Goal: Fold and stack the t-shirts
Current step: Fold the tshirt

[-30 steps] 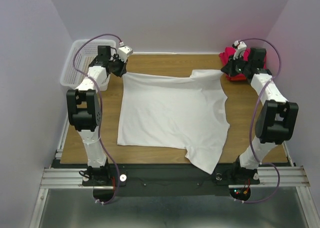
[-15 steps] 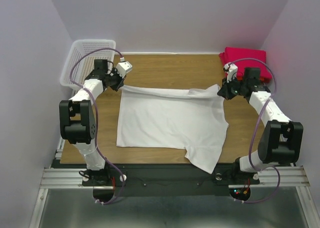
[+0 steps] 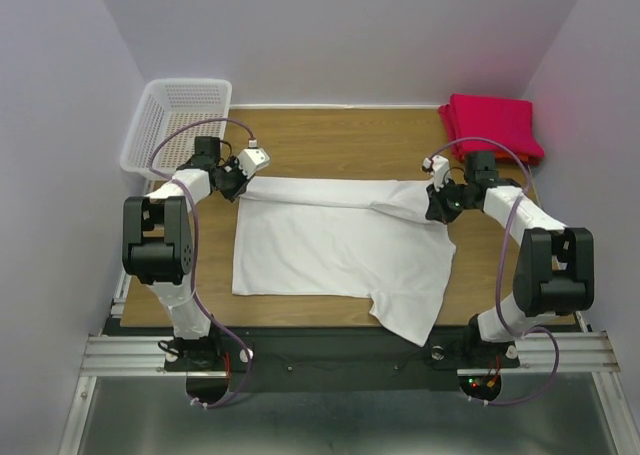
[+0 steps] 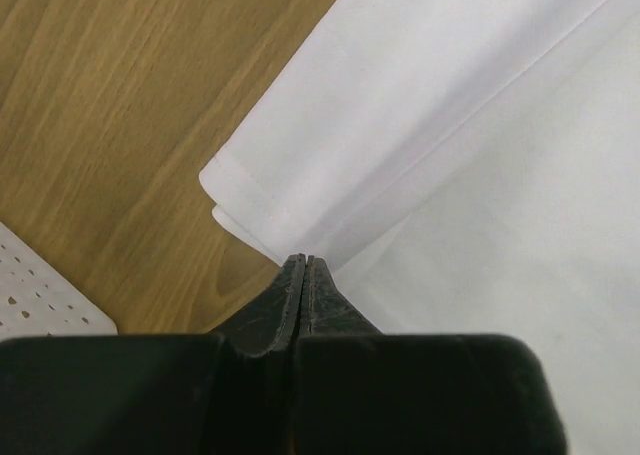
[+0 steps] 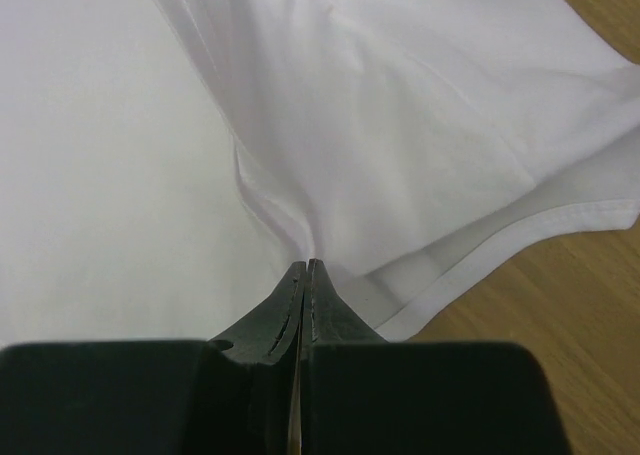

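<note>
White shirt (image 3: pixel 340 255) lay mid-surface (image 3: pixel 330 140), far edge folded over. Left pincer (image 3: pixel 238 183) and right pincer (image 3: pixel 438 207) were each pinched shut on a fold corner. Red shirts (image 3: pixel 492 125) sat far right.

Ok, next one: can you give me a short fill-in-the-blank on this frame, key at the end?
The shirt spread on the table is ___. The left hand and right hand are both ___ on its folded edge. The red stack lies at the far ___ corner. The basket stands at the far ___ corner.
Missing words: white; shut; right; left.
</note>
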Robot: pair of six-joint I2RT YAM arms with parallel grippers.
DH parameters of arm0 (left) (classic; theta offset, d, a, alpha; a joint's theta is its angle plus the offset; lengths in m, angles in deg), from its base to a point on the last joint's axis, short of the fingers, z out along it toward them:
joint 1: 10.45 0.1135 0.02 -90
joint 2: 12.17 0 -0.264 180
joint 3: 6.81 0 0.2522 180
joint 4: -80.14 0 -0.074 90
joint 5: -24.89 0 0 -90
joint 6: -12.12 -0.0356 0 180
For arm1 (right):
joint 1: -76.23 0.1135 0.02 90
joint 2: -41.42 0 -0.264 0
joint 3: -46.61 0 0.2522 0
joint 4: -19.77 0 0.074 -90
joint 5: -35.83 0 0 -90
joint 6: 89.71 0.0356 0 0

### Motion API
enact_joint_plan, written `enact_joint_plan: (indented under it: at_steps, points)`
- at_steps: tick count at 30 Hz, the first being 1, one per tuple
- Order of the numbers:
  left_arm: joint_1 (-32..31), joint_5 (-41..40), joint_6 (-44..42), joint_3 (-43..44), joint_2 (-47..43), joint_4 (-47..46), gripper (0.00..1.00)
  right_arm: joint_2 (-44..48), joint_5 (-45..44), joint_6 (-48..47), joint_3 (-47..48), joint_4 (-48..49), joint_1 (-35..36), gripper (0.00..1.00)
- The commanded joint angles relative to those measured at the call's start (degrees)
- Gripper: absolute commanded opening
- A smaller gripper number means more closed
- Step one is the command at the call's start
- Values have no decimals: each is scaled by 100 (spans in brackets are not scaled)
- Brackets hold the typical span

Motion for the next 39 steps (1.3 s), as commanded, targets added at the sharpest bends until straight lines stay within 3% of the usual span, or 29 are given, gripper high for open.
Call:
enact_joint_plan:
  at_steps: [1, 2, 4, 5, 6, 9, 16, 20, 24, 32, 39]
  points:
    - [45, 94, -812, 51, -260, 637, 13, 88, -257, -443, 250, -515, 43, 2]
    - [45, 164, -988, 51, -330, 850, 17, 71, -337, -574, 338, -691, 51, 2]
    - [45, 156, -1560, 51, -524, 1419, 21, 71, -329, -803, 689, -1121, 43, 14]
    - [45, 165, -1735, 69, -594, 1614, 24, 79, -268, -969, 838, -1575, 51, 21]
    - [175, 183, -2007, 139, -699, 1799, 26, 105, -224, -1023, 1074, -1798, 43, 36]
    - [229, 244, -2097, 358, -832, 2196, 30, 158, 5, -1077, 1401, -2318, 51, 56]
    - [247, 569, -1431, 903, -464, 2145, 36, -884, 401, -331, 2131, -2319, 51, 49]
    - [229, 534, -316, 1053, -182, 1503, 36, -1274, -10, 145, 2272, -1819, 358, 48]
    - [168, 367, 64, 1088, 11, 1142, 36, -1555, -293, 497, 2254, -1536, 438, 47]
    - [97, 60, 39, 825, 346, 1098, 33, -1846, -1049, 234, 1947, -1562, 447, 45]
    - [115, -248, -919, 544, 293, 1896, 28, -1731, -1392, -65, 1973, -1948, 456, 44]
